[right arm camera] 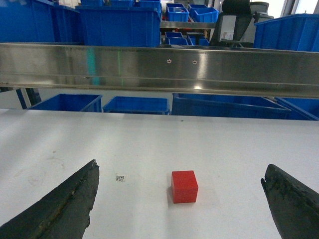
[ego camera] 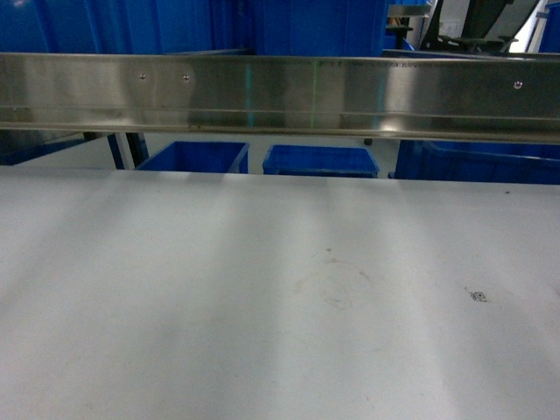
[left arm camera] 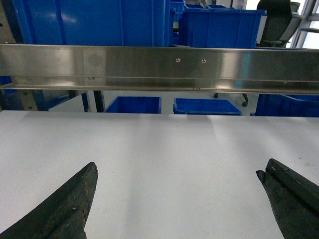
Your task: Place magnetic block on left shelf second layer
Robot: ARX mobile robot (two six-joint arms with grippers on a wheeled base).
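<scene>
A warehouse or stockroom: stacked blue crates [right arm camera: 119, 25], a steel rail [ego camera: 280, 94], a white worktable [ego camera: 262, 297].

**What the cameras missed**

The head view held neither gripper, and the red magnetic block [right arm camera: 184, 186] lay outside it too; only the right wrist view caught the block. In both wrist views the fingers [left arm camera: 65, 209] of the left gripper [left arm camera: 179, 204] and those [right arm camera: 62, 209] of the right gripper [right arm camera: 179, 204] were cut off by the bottom edge, tips alone showing. A steel rail [ego camera: 280, 96] hid the middle of the blue crates [ego camera: 319, 160] behind the bench [ego camera: 262, 289]. A small dark mark [ego camera: 478, 296] on the bench was too small to read. The chair [right arm camera: 232, 22] was partly hidden.
</scene>
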